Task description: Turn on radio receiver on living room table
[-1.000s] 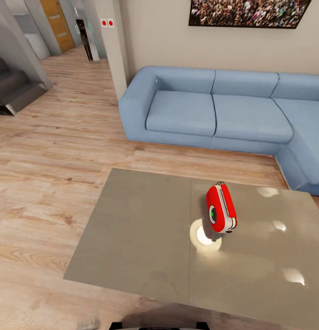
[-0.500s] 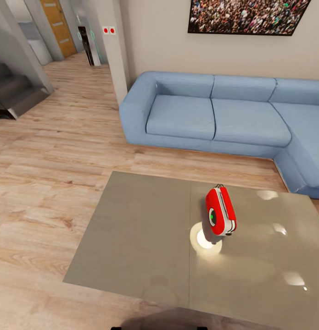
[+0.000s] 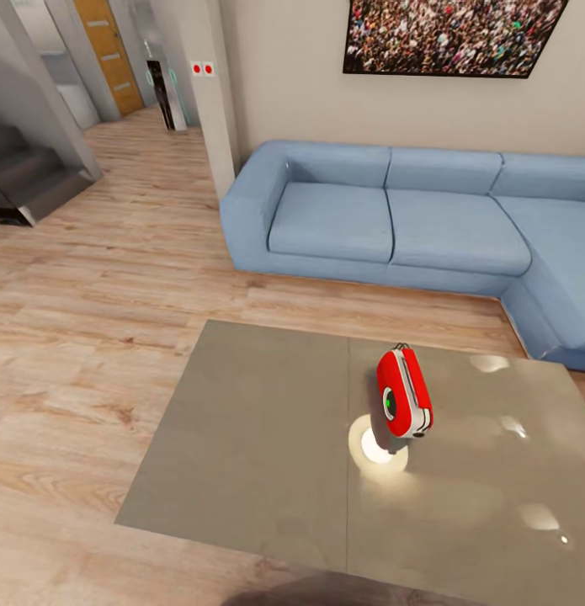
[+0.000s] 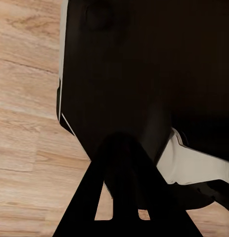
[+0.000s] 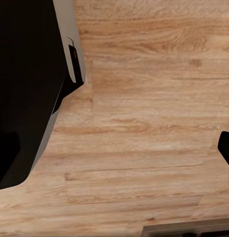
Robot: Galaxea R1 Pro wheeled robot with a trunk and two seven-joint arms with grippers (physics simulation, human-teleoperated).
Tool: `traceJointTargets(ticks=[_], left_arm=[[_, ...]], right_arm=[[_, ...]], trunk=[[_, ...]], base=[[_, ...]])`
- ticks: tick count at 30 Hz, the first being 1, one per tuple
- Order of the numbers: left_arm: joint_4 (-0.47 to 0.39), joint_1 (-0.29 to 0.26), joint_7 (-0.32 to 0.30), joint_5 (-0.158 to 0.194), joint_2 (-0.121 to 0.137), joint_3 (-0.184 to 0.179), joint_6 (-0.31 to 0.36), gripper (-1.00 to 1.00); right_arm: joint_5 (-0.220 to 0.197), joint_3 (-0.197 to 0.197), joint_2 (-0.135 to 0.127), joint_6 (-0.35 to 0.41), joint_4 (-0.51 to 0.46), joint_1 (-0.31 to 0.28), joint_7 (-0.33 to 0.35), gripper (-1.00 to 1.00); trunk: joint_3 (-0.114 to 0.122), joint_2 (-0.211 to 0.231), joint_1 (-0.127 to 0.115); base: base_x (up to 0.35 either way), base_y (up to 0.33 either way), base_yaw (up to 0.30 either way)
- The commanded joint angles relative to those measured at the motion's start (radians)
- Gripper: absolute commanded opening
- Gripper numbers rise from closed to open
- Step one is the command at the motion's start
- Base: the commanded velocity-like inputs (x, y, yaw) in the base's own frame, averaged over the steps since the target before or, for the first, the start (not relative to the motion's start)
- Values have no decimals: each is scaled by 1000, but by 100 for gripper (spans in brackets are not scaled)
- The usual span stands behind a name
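The red radio receiver (image 3: 404,394) stands on its edge on the glossy grey table (image 3: 258,438), right of the table's middle. Its white-grey band and round dial face left, and its thin wire handle is on top. A bright lamp reflection lies on the tabletop at its foot. In the left wrist view, dark fingers (image 4: 123,197) form a wedge against the robot's black body, and their gap is unclear. In the right wrist view, one dark fingertip (image 5: 227,148) shows at the picture's edge over the plank floor. The other side merges with the black body.
A light blue sectional sofa (image 3: 393,219) runs behind the table and wraps round at the right. A framed crowd picture (image 3: 452,34) hangs on the beige wall. A pillar (image 3: 212,93) and dark stairs (image 3: 23,172) stand at the left. Wood plank floor (image 3: 82,337) lies left of the table.
The whole head view has shifted, so the sofa and table sit slightly lower in the picture and the dark robot part at the bottom edge is gone. The radio has not moved on the table.
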Motion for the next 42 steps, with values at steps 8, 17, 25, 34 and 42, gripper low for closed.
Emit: traceJointTargets(ticks=[8,17,25,34,42], left_arm=[[-3,0,0,-8,0,1,-3,-100],[-11,0,0,-10,1,2,-9,-100],[-11,0,0,-12,2,2,-9,-100],[-11,0,0,-12,2,2,-9,-100],[-11,0,0,-12,2,2,-9,-100]], right_arm=[[-1,-1,0,0,1,0,0,100],[-2,-2,0,0,1,0,-1,100],[-3,-2,1,0,1,0,-1,100],[-7,-3,2,0,1,0,-1,100],[-8,-3,2,0,1,0,-1,100]], trunk=[[13,0,0],[27,0,0],[40,0,0],[54,0,0],[67,0,0]], base=[[0,0,0],[0,0,0],[0,0,0],[0,0,0],[0,0,0]])
